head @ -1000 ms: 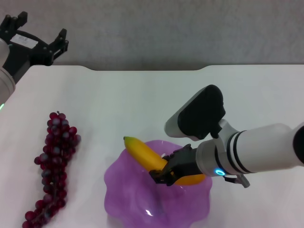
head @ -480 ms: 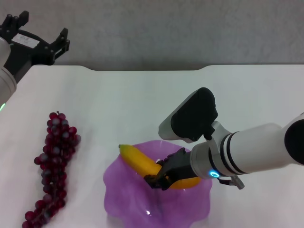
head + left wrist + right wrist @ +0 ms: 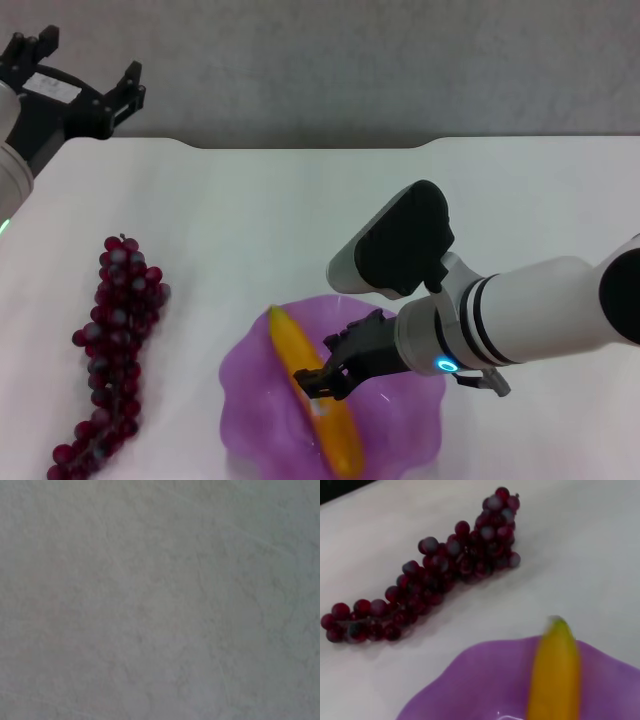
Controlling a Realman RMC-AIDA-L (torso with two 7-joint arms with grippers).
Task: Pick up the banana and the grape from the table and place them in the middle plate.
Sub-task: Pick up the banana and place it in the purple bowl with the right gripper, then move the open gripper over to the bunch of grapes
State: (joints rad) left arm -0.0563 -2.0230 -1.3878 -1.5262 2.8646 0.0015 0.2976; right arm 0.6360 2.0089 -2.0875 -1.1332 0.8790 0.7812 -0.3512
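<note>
The yellow banana lies lengthwise inside the purple scalloped plate at the front middle of the table. My right gripper hovers just over the banana's middle, jaws spread and apart from it. The right wrist view shows the banana in the plate. The dark red-purple grape bunch lies on the white table left of the plate, also in the right wrist view. My left gripper is parked open at the back left corner.
The table's notched back edge runs along a grey wall. The left wrist view shows only a plain grey surface. My right forearm reaches in from the right over the table.
The banana has left my right gripper, dropped into the plate and swung from crosswise to lengthwise. The right gripper has shifted slightly left. The left arm has not moved.
</note>
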